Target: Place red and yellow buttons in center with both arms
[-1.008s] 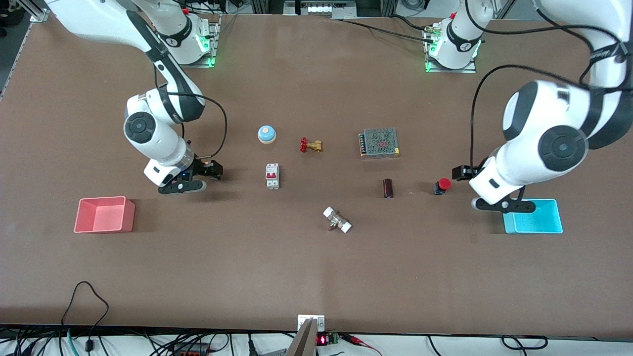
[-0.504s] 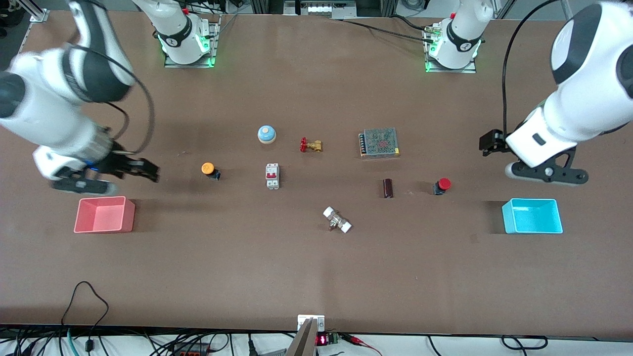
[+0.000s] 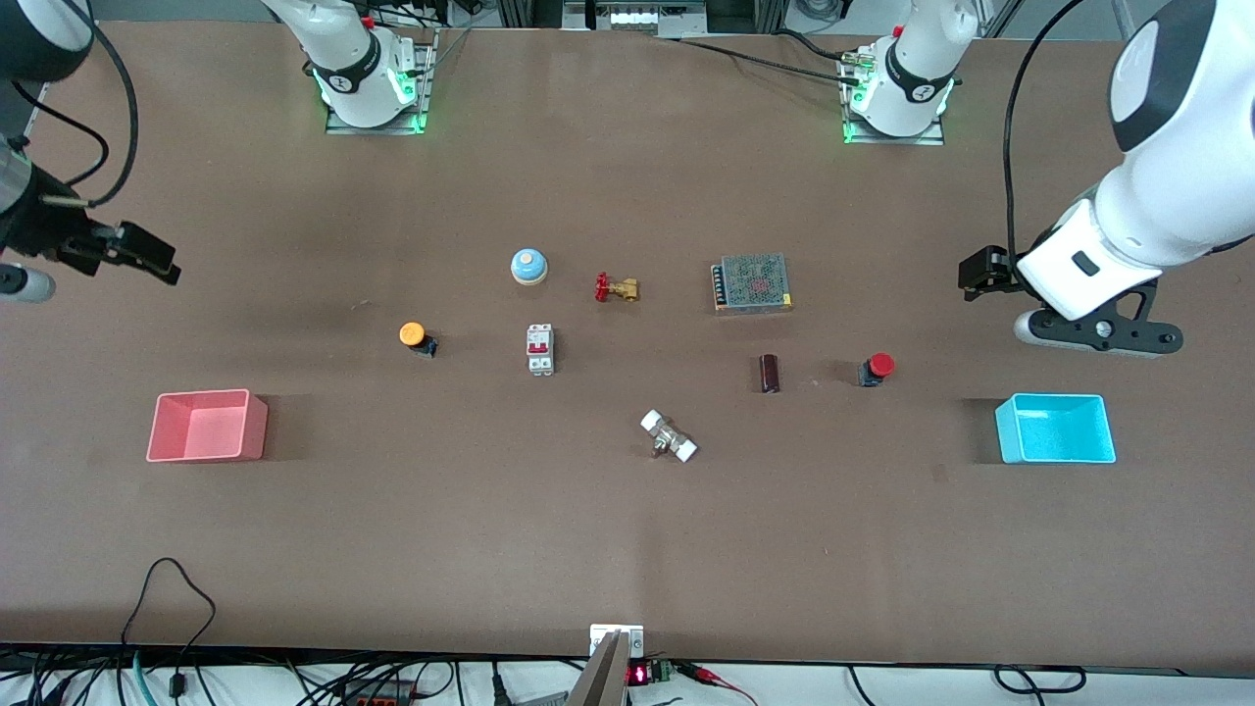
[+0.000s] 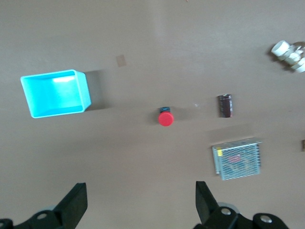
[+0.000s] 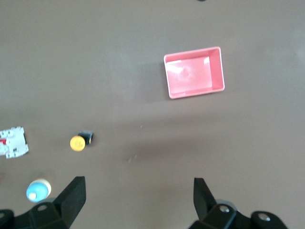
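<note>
The yellow button [image 3: 412, 335] stands on the brown table beside the white breaker [image 3: 540, 349], toward the right arm's end. It also shows in the right wrist view [image 5: 77, 142]. The red button [image 3: 878, 367] stands beside a dark cylinder [image 3: 770, 373], toward the left arm's end, and shows in the left wrist view [image 4: 166, 118]. My left gripper [image 3: 1098, 335] is open and empty, high over bare table at the left arm's end [image 4: 141, 210]. My right gripper [image 3: 20, 284] is open and empty, high over bare table at the right arm's end [image 5: 138, 205].
A pink tray [image 3: 206, 426] sits at the right arm's end and a cyan tray [image 3: 1056, 428] at the left arm's end. Mid-table hold a blue bell [image 3: 528, 266], a brass valve [image 3: 616, 288], a mesh power supply [image 3: 752, 282] and a white-capped fitting [image 3: 669, 436].
Both arms have lifted, and the right one has swung outward toward its own end of the table. The right gripper left the yellow button uncovered. Neither button has moved.
</note>
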Motion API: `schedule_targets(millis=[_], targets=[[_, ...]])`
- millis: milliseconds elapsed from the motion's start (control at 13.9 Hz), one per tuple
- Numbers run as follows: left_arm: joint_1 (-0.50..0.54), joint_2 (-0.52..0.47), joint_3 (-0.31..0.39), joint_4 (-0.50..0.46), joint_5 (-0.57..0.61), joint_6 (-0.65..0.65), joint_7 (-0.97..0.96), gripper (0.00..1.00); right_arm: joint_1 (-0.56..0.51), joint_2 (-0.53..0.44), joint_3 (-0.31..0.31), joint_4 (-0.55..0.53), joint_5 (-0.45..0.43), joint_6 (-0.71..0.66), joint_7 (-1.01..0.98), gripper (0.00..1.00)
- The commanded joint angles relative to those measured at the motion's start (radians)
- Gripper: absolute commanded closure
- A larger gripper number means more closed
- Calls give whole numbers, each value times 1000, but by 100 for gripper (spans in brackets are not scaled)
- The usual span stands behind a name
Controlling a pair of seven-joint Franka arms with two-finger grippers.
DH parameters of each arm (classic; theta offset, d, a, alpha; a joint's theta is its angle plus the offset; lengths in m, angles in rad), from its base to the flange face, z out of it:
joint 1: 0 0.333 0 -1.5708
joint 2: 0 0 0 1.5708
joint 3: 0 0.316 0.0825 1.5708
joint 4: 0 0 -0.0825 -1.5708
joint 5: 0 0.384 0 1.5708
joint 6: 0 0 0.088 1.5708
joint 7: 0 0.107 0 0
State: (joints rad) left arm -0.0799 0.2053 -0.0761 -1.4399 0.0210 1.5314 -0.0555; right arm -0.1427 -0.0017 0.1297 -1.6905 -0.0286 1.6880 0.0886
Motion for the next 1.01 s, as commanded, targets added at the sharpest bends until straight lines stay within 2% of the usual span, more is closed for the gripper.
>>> schedule_targets(millis=[0,144,288,792,936], targets=[[17,-177,50,-189,-52,99,23,0,5,-12,4,-8,16,-27,6,0],[16,-253,50,-292,-32,147,25,0,9,0,11,0,16,-27,-9,0],[9,-264,52,-300,23,147,26,0,18,9,14,26,15,-48,-4,0],[12,-250,35,-280,25,142,25,0,20,20,16,28,19,-50,-3,0],[12,-248,35,-278,25,142,25,0,55,25,16,28,35,-48,2,0]])
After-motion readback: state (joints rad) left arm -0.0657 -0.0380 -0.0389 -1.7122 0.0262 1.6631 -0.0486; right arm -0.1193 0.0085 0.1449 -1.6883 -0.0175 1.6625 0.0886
